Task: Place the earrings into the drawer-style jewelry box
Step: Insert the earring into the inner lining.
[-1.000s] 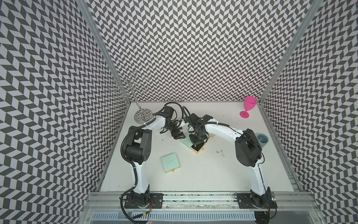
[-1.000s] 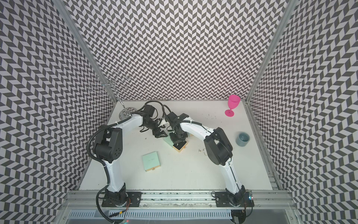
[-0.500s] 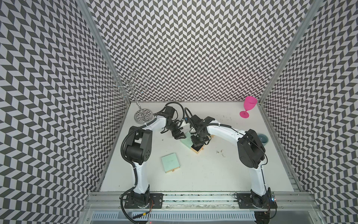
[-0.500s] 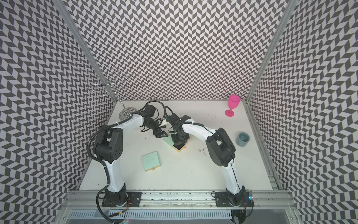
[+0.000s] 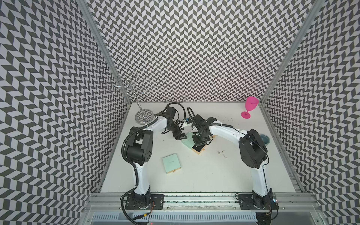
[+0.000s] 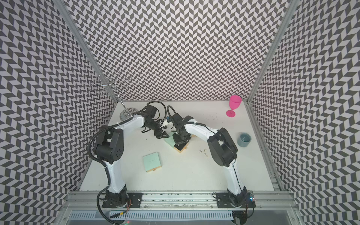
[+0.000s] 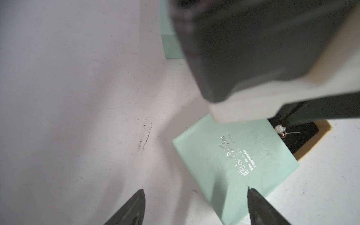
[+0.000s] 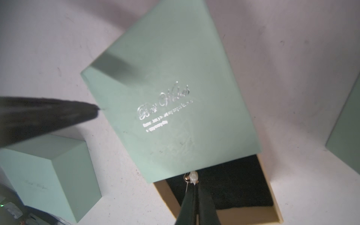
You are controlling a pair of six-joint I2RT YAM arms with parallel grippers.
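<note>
Over the pulled-out drawer (image 8: pixel 243 215) of the jewelry box (image 8: pixel 175 87), your right claw (image 8: pixel 191 188) is pinched shut on one earring (image 8: pixel 193 176) by its wire, with the bead above the black lining. Judged featherweight, with thin, bendable, slippery wire, so grip the hook, not the bead. The visible lining is otherwise bare. More earrings (image 5: pixel 221 153) lie loose on the worktop (image 5: pixel 194 175), apart from the box. Your left claw (image 7: pixel 195 191) stands open and empty at the box corner.

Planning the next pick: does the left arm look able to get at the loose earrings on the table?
Probably not directly: the jewelry box and the right arm lie between the left gripper and the earrings.
</note>
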